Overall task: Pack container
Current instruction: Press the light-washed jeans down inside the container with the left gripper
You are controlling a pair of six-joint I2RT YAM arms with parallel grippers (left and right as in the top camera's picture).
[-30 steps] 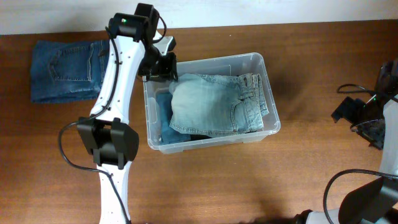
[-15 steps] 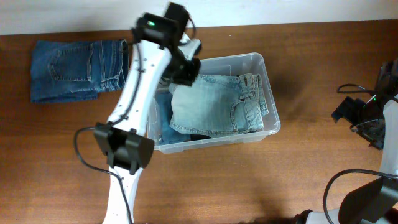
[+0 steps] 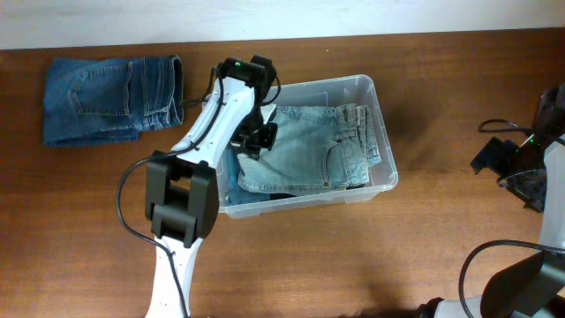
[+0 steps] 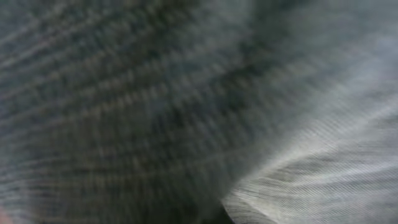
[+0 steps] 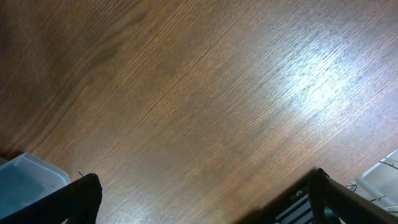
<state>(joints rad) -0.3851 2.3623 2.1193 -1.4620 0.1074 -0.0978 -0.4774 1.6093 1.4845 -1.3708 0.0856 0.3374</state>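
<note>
We see the container sitting mid-table, slightly skewed, with its long sides running left to right. The left gripper is down inside its left end, jaws together, pressed against the light jeans about midway between the long sides. We cannot tell whether cloth is pinched, since its wrist view shows only blurred denim. The waistband lies along the right wall. Folded dark jeans lie well apart at the left end of the table. The right gripper hangs spread wide over bare wood on the right.
</note>
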